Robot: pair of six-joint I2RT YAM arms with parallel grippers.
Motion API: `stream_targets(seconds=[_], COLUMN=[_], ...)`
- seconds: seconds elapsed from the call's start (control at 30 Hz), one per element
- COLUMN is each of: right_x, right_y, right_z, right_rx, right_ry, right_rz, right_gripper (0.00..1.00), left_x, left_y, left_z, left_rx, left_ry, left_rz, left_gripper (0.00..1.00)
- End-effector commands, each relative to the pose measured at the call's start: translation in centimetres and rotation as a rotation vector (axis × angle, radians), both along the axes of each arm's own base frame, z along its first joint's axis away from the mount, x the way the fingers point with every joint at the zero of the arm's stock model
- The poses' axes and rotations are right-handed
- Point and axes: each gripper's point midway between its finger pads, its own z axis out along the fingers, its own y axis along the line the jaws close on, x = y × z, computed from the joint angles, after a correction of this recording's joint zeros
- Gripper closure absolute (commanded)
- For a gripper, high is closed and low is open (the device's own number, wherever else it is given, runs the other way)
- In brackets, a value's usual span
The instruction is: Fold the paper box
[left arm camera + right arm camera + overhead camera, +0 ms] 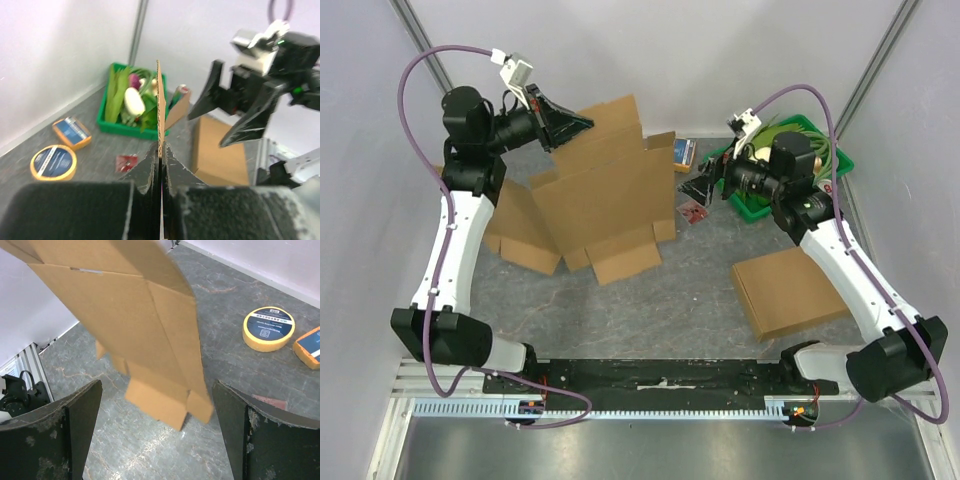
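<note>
1. The box (605, 190) was a flat, unfolded cardboard sheet. It sat at about 11 o'clock from the middle of the table (690, 300) in the overhead view. It was held up at a slant with its lower flaps hanging toward 6 o'clock. Whether those flaps touched the table could not be told.
2. Your left gripper (570, 125) was clamped on the box's upper edge, at the sheet's 11 o'clock corner. Its wrist view showed the cardboard edge-on, pinched tight between the two fingers.
3. Your right gripper (705, 185) was spread wide and gripping nothing, just beside the box at its 3 o'clock side. In its wrist view the sheet hung ahead of the fingers, and neither one touched it.
4. The step in hand looked like bringing the right gripper in to take a panel, so that a first crease could be made.
   - You would have done well to hold the left pinch firm.
   - The right gripper was best closed on a side panel close to a score line, not on a loose end flap.
   - A slow approach suited this step, since a thin hanging sheet was likely to bow or swing when nudged.
5. Further out, these things lay near any swing of the box:
   - a closed cardboard box (790, 292) at 4 o'clock
   - a green bin (840, 160) of vegetables at 2 o'clock
   - a small red packet (692, 211) just below the right gripper
   - a tape roll (268, 328) near the back wall
</note>
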Motion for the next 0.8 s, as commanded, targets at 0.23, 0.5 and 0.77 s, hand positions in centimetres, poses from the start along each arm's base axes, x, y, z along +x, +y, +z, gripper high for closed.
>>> stream_targets(seconds=[0.23,0.5,0.77], right_x=[1.7,-2.2,0.5], right_y=[1.2,2.7,1.0], right_z=[7.0,9.8,15.1], right_rx=[0.02,0.111,0.272], right_ry=[-0.292,-0.388,-0.011], right_rz=[0.07,0.282,0.26], right_gripper=[0.02,0.18,1.0], left_x=[-7.3,-9.2,-10.0], left_y=[-0.2,-0.2,0.7], left_z=[8.5,10.2,10.1], left_rx=[-0.256,-0.369,-0.591], left_ry=[0.022,0.05,0.077], left_rz=[-0.259,-0.329,-0.229], left_gripper=[0.98,0.98,0.79])
